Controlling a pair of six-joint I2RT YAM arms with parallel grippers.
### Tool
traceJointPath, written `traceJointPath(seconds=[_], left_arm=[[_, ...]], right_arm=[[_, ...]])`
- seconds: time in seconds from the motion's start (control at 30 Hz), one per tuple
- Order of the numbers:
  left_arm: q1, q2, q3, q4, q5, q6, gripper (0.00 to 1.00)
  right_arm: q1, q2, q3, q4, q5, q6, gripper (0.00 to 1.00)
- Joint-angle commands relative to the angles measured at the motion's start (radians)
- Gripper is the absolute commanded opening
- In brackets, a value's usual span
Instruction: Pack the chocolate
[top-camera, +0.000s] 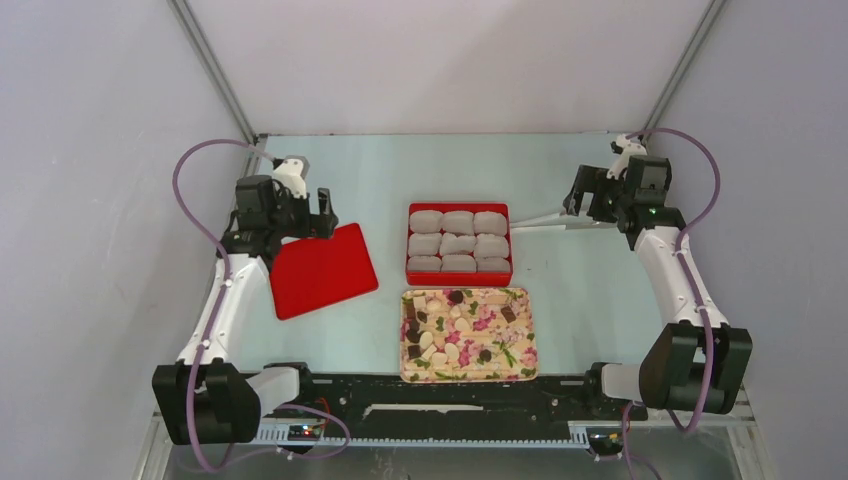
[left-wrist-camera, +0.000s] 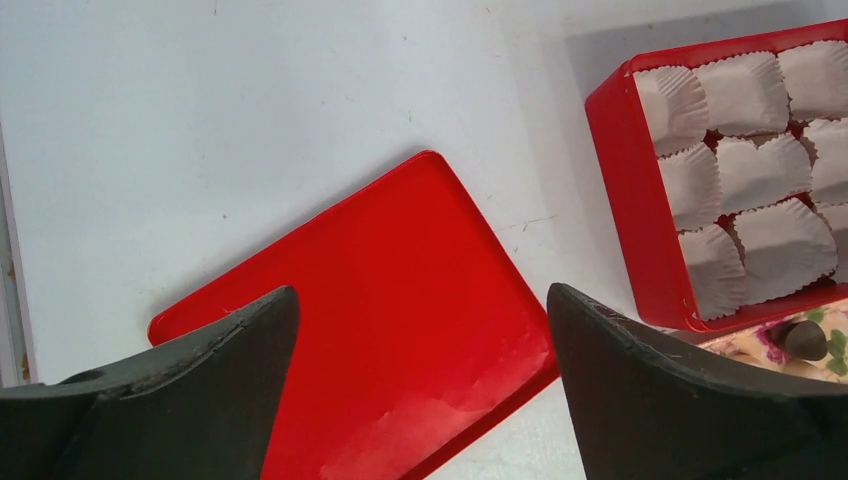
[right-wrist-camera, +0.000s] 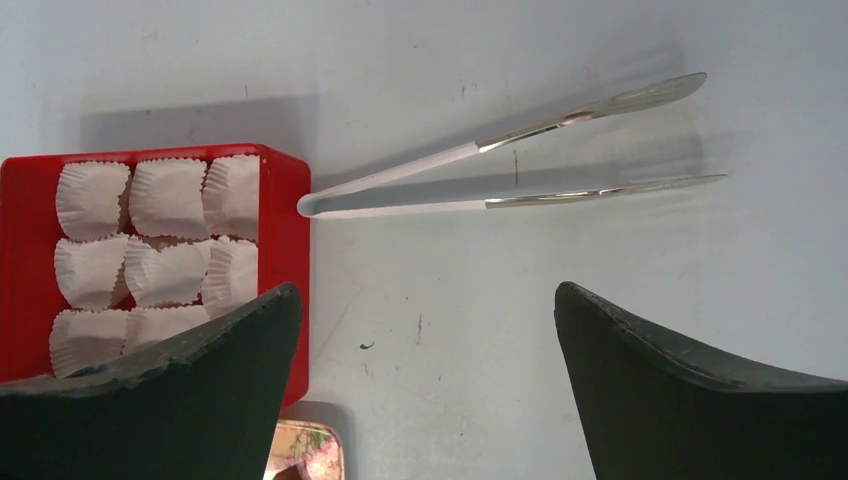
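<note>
The chocolate (top-camera: 452, 352), pale cream and dark brown pieces, lies scattered on a flowered tray (top-camera: 468, 378) at front centre. Behind it stands a red box (top-camera: 459, 209) holding crinkled paper cups (top-camera: 458, 243), all of which look empty. My left gripper (top-camera: 325, 215) hovers open over a red lid (top-camera: 322, 270) with nothing between its fingers. In the left wrist view the gripper (left-wrist-camera: 422, 290) is above the lid (left-wrist-camera: 380, 300), with the box (left-wrist-camera: 625, 200) and one dark chocolate (left-wrist-camera: 800, 340) at right. My right gripper (top-camera: 578, 203) (right-wrist-camera: 427, 286) is open and empty over bare table, near metal tongs (right-wrist-camera: 500, 170).
The tongs (top-camera: 545, 222) lie flat on the table just right of the box, their hinge end touching its wall (right-wrist-camera: 285, 220). The lid rests tilted on the table left of the box. Grey walls close in the table on three sides.
</note>
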Motion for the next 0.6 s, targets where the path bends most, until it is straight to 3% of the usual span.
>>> traceJointPath(seconds=[0.0,0.13,0.33,0.57], left_arm=[[-0.01,-0.016,-0.02,0.035,0.01,0.015,1.0],[-0.017,-0.014,-0.014,0.027,0.025,0.034,1.0],[-0.071,0.019,0.037,-0.019,0.001,0.036,0.98],[-0.156,0.023,0.069,-0.036,-0.023,0.058,0.98]], right_arm=[[-0.001,0.003,0.004,0.077,0.013,-0.007,1.0],[-0.003,0.061,0.057,0.044,0.074,-0.119,0.99],[-0.044,0.28,0.258,-0.125,0.287,0.115,0.87],[-0.05,0.378,0.305,-0.166,0.289,0.286,0.8]])
